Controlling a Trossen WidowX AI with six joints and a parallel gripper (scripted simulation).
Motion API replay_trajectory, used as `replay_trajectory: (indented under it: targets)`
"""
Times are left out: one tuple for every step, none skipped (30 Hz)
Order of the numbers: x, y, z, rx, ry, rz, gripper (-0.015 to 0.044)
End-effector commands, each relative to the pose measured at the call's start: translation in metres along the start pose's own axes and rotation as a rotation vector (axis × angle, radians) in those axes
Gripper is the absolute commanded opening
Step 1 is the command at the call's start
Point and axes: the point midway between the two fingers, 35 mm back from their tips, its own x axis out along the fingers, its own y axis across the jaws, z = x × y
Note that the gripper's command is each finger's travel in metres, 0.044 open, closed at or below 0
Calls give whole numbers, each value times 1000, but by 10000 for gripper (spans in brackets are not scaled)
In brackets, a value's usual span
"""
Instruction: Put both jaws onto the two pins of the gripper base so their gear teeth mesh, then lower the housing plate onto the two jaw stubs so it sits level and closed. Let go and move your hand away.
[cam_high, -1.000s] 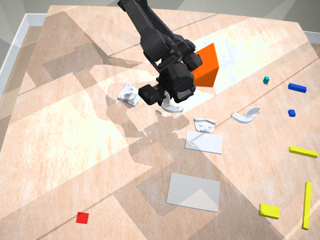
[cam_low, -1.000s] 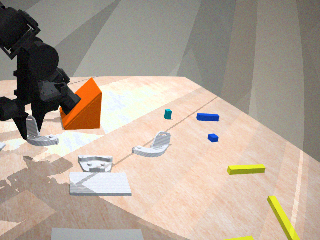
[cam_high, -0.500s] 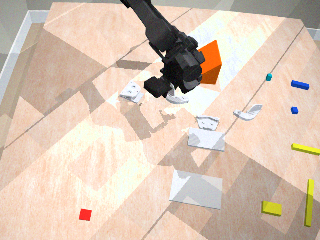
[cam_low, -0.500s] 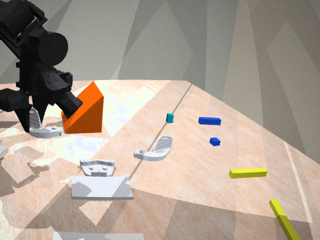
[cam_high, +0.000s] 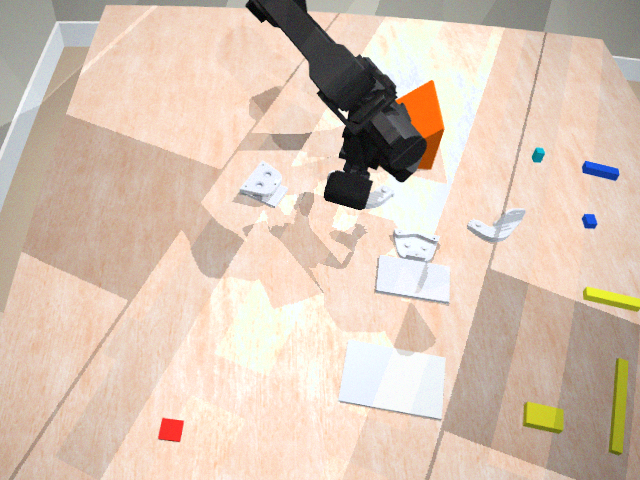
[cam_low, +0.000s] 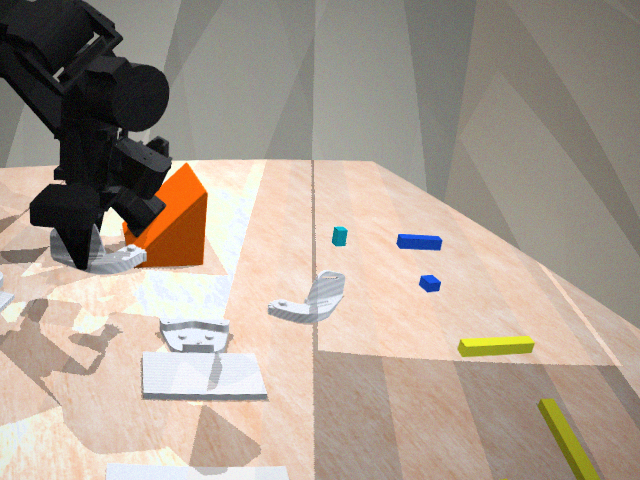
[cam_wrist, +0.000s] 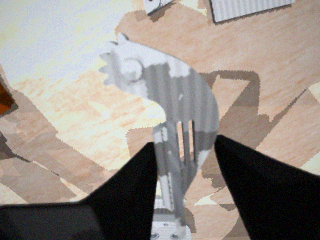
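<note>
My gripper (cam_wrist: 184, 145) is shut on one light grey jaw (cam_high: 381, 197) (cam_low: 121, 262) (cam_wrist: 195, 90), across its upright slotted part. The jaw is off the table, with its toothed end and round stub sticking out from the fingers. The gripper base (cam_high: 415, 246) (cam_low: 196, 338) lies on the table with its two pins up and bare. The other jaw (cam_high: 486, 232) (cam_low: 328, 297) lies to the right of the base, its slotted part upright. The housing plate (cam_high: 263, 178) (cam_low: 3, 298) (cam_wrist: 170, 231), with two holes, lies left of the gripper in the top view.
An orange wedge (cam_high: 424, 116) (cam_low: 180, 227) stands close behind the gripper. A small white slab (cam_high: 390, 279) (cam_low: 170, 377) lies in front of the base, a larger one (cam_high: 392, 379) further forward. A red square (cam_high: 171, 429) is front left. Blue, teal and yellow blocks lie right.
</note>
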Motion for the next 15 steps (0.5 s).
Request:
replay_trajectory:
  targets:
    - [1, 0, 8, -123, -1, 7, 134]
    - [1, 0, 10, -157, -1, 7, 134]
    - [1, 0, 12, -190, -2, 7, 134]
    - [1, 0, 14, -224, -2, 7, 134]
    - [1, 0, 16, -257, -2, 7, 134]
    - [1, 0, 17, -291, -3, 7, 134]
    - [1, 0, 19, -324, -3, 7, 134]
    - [1, 0, 21, -358, -3, 7, 134]
    - [1, 0, 23, -392, -3, 7, 134]
    - [1, 0, 25, -425, -4, 7, 134]
    - [1, 0, 26, -459, -4, 7, 134]
    - [1, 0, 28, -492, -4, 7, 134]
    - [1, 0, 30, -526, -4, 7, 134]
    - [1, 0, 32, -559, -5, 7, 134]
    - [1, 0, 33, -593, -5, 7, 134]
